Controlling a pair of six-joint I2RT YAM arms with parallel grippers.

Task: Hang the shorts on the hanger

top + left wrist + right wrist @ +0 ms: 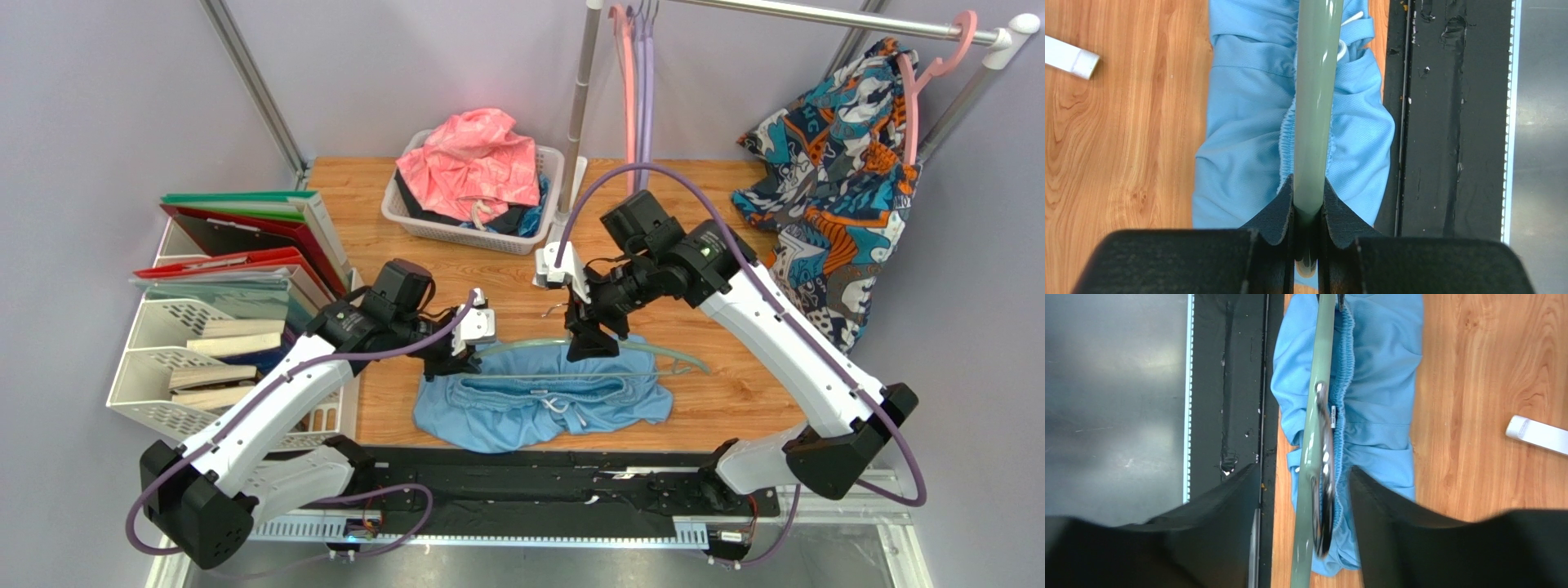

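The light blue shorts (540, 404) lie crumpled on the wooden table near the front edge. The mint-green hanger (669, 357) stretches along their far edge. My left gripper (472, 352) is shut on the hanger's left end. In the left wrist view the hanger's bar (1315, 110) runs out from between the closed jaws over the shorts (1241, 141) and their waistband. My right gripper (589, 339) is open and straddles the hanger's middle. In the right wrist view the hanger (1310, 447) and its metal hook stem (1326, 478) sit between the spread fingers (1389, 527), above the shorts (1379, 416).
A white basket (411, 221) with a pink cloth stands at the back. A file rack (160, 355) stands at the left. A patterned garment (846, 184) hangs at the right from a rail, next to pink and lilac hangers (635, 74). A black mat (540, 480) lines the front edge.
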